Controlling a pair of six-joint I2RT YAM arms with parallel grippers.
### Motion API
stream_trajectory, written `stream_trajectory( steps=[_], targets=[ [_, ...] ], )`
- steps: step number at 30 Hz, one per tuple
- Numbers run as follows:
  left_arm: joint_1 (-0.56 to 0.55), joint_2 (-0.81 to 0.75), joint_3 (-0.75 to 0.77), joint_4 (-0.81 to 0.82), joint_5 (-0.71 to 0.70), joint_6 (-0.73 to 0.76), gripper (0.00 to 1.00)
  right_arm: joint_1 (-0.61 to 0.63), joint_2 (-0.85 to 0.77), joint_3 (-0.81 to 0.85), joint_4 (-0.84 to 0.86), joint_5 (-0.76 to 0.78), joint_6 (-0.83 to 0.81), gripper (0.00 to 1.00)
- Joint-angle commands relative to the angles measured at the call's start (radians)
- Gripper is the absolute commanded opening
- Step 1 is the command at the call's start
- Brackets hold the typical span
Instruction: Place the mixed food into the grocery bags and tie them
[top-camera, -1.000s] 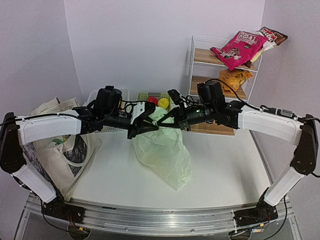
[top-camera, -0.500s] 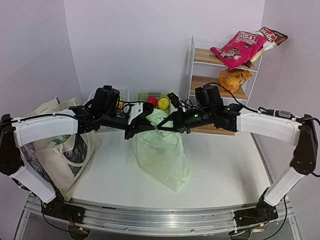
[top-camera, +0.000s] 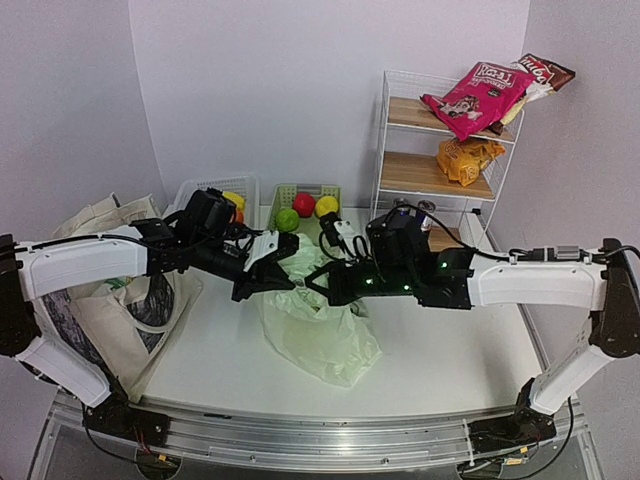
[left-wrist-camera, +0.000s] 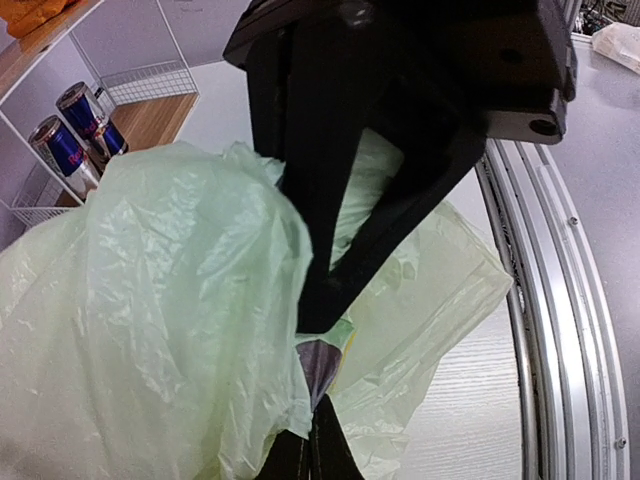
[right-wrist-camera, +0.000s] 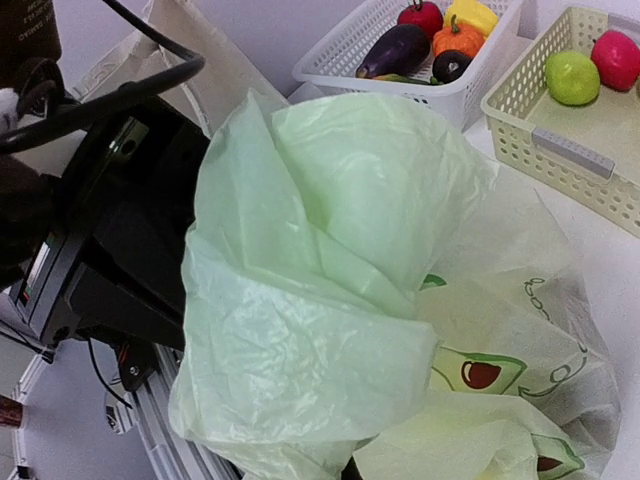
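While both arms crowd over the middle of the table (top-camera: 455, 345), the surroundings are pretty busy, so quick rundown. At the back there's a white basket (right-wrist-camera: 440, 95) with an eggplant (right-wrist-camera: 397, 50) and peppers (right-wrist-camera: 470, 15). Just beside it is a green basket (right-wrist-camera: 510, 125) with a green apple (right-wrist-camera: 572, 77) and a red fruit (right-wrist-camera: 615, 58). On my right stands a wire rack (top-camera: 405, 172) with a pink snack packet (top-camera: 475, 95) on top, an orange packet (top-camera: 467, 155) one shelf down and drink cans (left-wrist-camera: 62, 140) on the lowest shelf. The canvas tote (top-camera: 105, 300) slumps at the left edge, well apart from both grippers.

The plastic bag (top-camera: 320, 335) sits mid-table between the arms, top gathered up. My left gripper (left-wrist-camera: 320, 322) is clenched on a twisted bunch of that film, fingers (left-wrist-camera: 310, 200) pressed together right at the pinch. The right gripper (top-camera: 318, 288) faces it from the opposite side. On its own camera the bag billows over everything and hides the pinch, with the left arm (right-wrist-camera: 110, 230) just behind the film. From the left wrist camera, though, I see its dark fingertips (left-wrist-camera: 298, 462) closed on the same twist, just above the left one's.
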Motion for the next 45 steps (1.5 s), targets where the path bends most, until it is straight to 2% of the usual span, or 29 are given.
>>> stream_trajectory(
  steps=[1, 7, 15, 21, 26, 33, 40, 45],
  targets=[
    [0.018, -0.068, -0.074, 0.036, -0.04, -0.027, 0.0, 0.068, 0.047, -0.034, 0.065, 0.153, -0.069, 0.0],
    [0.043, -0.107, -0.154, 0.085, -0.029, -0.063, 0.0, 0.101, 0.108, -0.087, 0.21, 0.163, -0.038, 0.0],
    [0.043, -0.129, -0.206, 0.108, -0.019, -0.077, 0.0, 0.104, 0.148, -0.072, 0.234, 0.117, -0.08, 0.0],
    [0.043, -0.138, -0.248, 0.124, -0.035, -0.025, 0.0, 0.105, 0.148, -0.09, 0.229, 0.059, -0.122, 0.06],
    [0.043, -0.151, -0.272, 0.124, -0.033, 0.031, 0.0, 0.105, 0.123, -0.093, 0.195, 0.002, -0.172, 0.3],
    [0.043, -0.157, -0.29, 0.138, -0.031, 0.077, 0.0, 0.105, 0.041, -0.026, -0.034, -0.024, -0.257, 0.58],
    [0.043, -0.156, -0.29, 0.146, -0.025, 0.074, 0.0, 0.103, -0.083, 0.005, -0.198, 0.02, -0.299, 0.79],
    [0.044, -0.156, -0.283, 0.144, -0.021, 0.074, 0.0, 0.084, -0.117, 0.087, -0.307, -0.071, -0.33, 0.84]
  ],
)
